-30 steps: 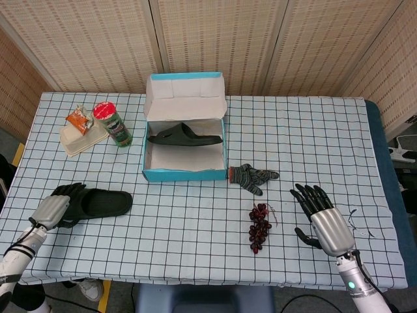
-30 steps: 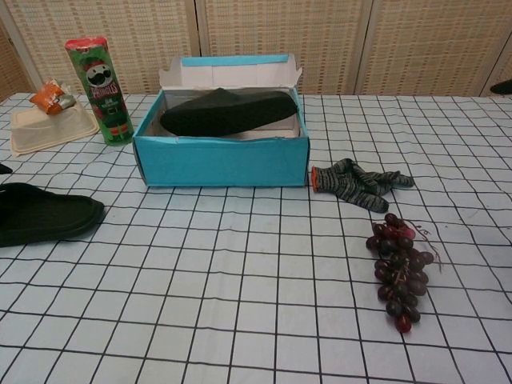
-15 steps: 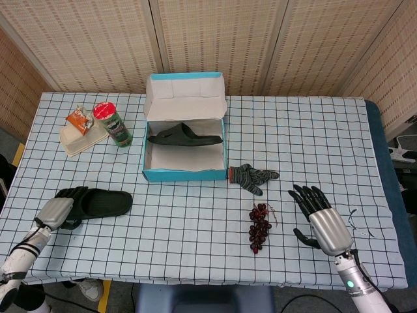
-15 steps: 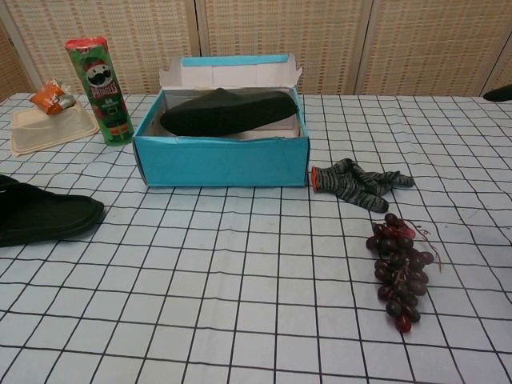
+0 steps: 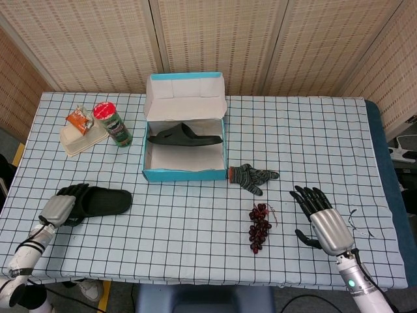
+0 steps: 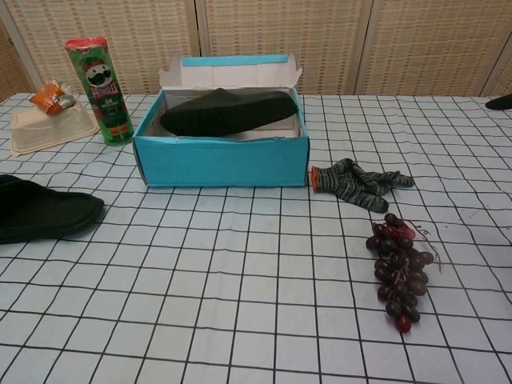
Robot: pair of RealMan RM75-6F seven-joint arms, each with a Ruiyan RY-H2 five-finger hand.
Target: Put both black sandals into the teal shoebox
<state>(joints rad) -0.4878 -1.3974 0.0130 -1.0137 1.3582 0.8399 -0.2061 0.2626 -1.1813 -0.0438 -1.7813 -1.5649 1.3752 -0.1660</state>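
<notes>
One black sandal (image 5: 184,137) lies inside the open teal shoebox (image 5: 182,175), also visible in the chest view as the dark sandal (image 6: 226,112) above the box's front wall (image 6: 220,160). The other black sandal (image 5: 104,201) lies on the table at the front left, its heel pointing right. My left hand (image 5: 58,208) holds its left end, dark fingers draped over it. In the chest view this sandal (image 6: 48,214) runs off the left edge and the hand is hidden. My right hand (image 5: 322,222) hovers open at the front right, fingers spread, holding nothing.
A green Pringles can (image 5: 114,124) and a beige lidded container (image 5: 81,140) with a snack packet (image 5: 78,119) stand left of the box. A striped glove (image 5: 253,176) lies right of the box, dark grapes (image 5: 259,227) in front of it.
My left hand has shifted slightly right along the sandal's end, whose left side sits a little higher in the chest view. The right hand has barely moved.
</notes>
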